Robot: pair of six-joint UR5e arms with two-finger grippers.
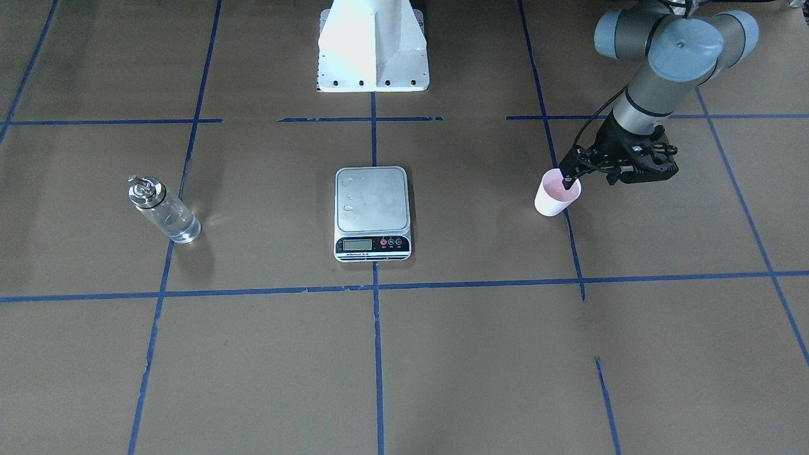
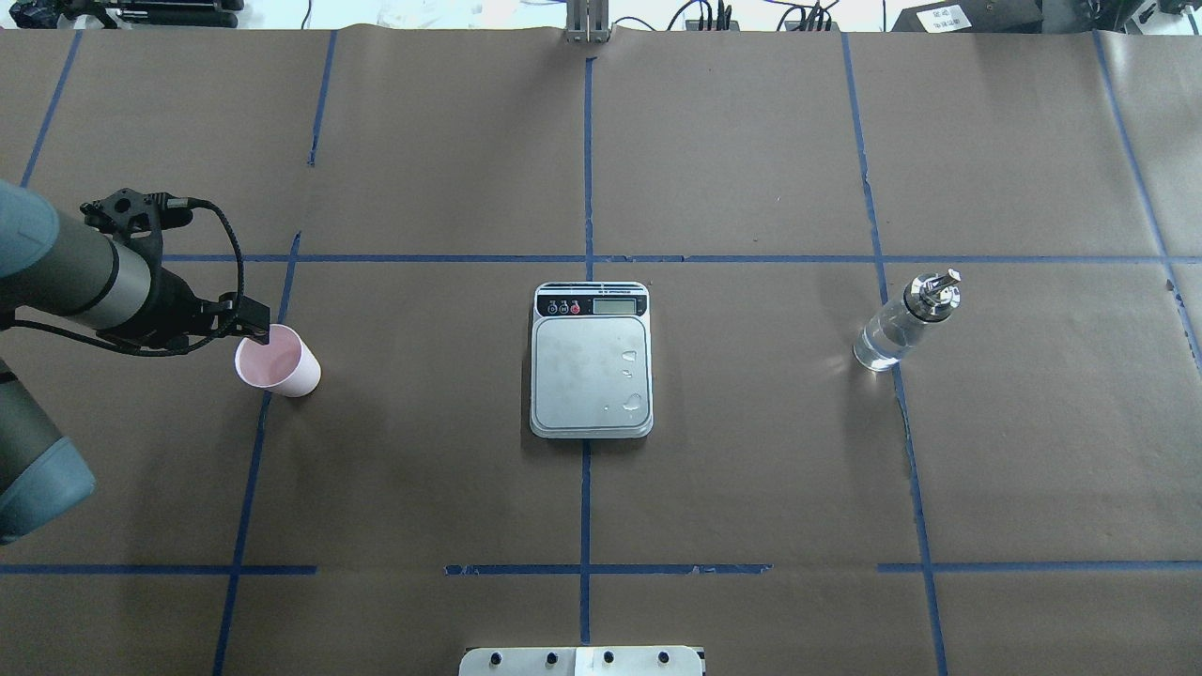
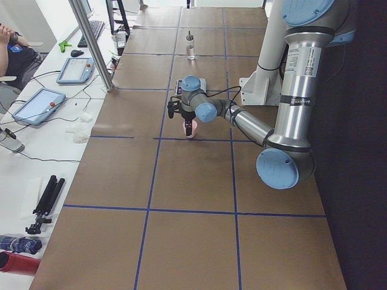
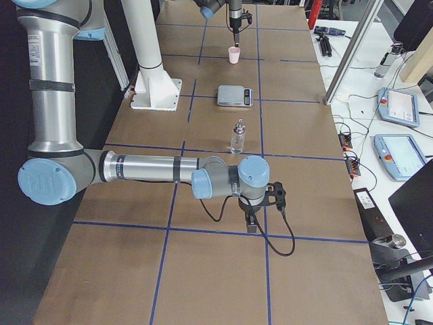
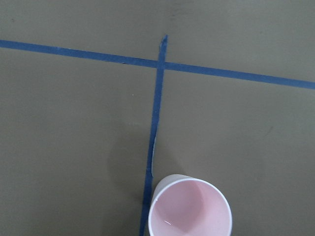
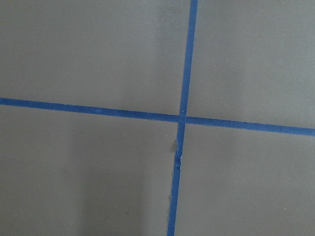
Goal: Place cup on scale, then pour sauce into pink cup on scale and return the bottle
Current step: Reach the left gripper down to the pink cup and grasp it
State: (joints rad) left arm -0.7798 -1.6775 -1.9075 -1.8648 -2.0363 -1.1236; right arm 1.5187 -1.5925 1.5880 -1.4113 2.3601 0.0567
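The pale pink cup (image 1: 556,197) stands upright on the brown paper, well to the side of the scale (image 1: 371,199). It also shows in the overhead view (image 2: 279,364) and at the bottom of the left wrist view (image 5: 189,209). My left gripper (image 1: 569,180) hovers at the cup's rim with its fingers wide open and nothing in them; it also shows in the overhead view (image 2: 260,333). The scale's platform (image 2: 592,376) is bare. The clear bottle (image 1: 164,212) (image 2: 901,324) stands on the far side of the scale. My right gripper (image 4: 250,223) hangs low over bare paper; I cannot tell its state.
Water drops (image 2: 631,380) lie on the scale's platform. The white robot base (image 1: 373,50) stands behind the scale. Blue tape lines (image 6: 179,118) grid the paper. A side bench with tablets (image 3: 36,106) and a post (image 3: 91,42) runs along the table's far edge.
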